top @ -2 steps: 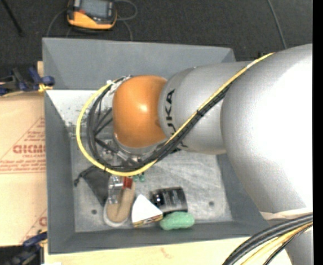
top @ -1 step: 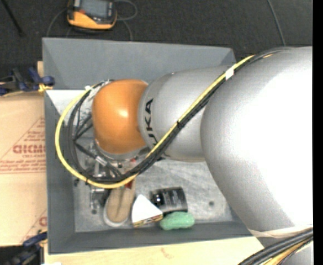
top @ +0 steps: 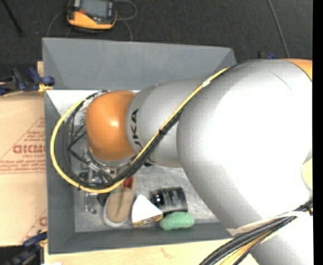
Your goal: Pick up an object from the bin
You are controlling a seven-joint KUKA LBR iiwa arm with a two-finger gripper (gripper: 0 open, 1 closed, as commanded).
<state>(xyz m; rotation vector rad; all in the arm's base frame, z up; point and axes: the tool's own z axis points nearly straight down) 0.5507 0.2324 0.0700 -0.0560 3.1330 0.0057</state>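
Observation:
My gripper [top: 90,179] hangs under the orange cover, low over the bin's left front part. Just to its right lies a tan oval object [top: 118,207], flat on the floor. A small red piece [top: 129,182] shows above that oval, at the edge of the arm. Next to the oval sits a white wedge-shaped box with a yellow edge [top: 144,210]. None of these things is seen between my gripper's parts.
A black rectangular object [top: 169,199] lies right of the white box, and a green lumpy object [top: 178,221] rests against the bin's front wall. The arm and its yellow cable loop hide the bin's middle and right side.

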